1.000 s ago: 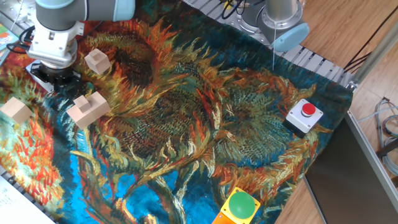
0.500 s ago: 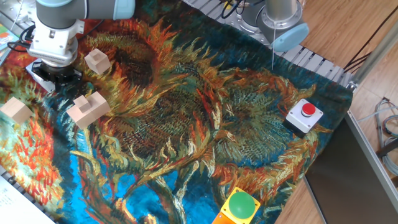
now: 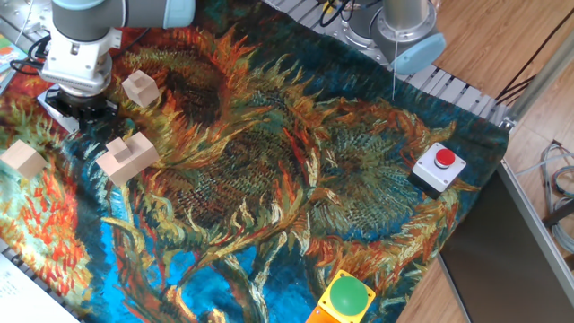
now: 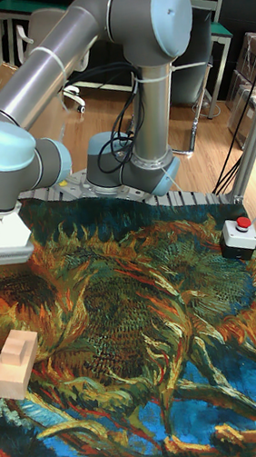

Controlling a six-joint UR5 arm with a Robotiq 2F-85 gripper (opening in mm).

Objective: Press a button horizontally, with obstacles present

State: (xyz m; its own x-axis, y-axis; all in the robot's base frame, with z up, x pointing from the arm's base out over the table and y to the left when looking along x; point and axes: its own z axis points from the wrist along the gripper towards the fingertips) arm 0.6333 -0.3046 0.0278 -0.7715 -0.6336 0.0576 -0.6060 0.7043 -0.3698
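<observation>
Your table is covered by a sunflower-print cloth [image 3: 296,179] that fills most of the fixed view. The UR5 arm [image 4: 71,44] rises from its base at the far edge of the table and reaches over to the cloth's far left corner, where the wrist hangs low above the cloth. The gripper [image 3: 82,109] sits dark below the white wrist flange; you cannot tell from either view whether its fingers are apart or closed, and nothing shows in its hold.

Just beside the gripper you have the obstacles: the notched block [image 3: 128,157] lies on the near side of it, one small cube [image 3: 140,88] stands just to its right, and a second small cube [image 3: 24,160] rests near the cloth's left edge. A white box corner [image 3: 54,106] pokes out under the wrist; the green button itself is hidden.

Well apart, the red button box [image 3: 439,167] sits near the right edge, and the green dome on a yellow box [image 3: 346,299] is at the near edge.
</observation>
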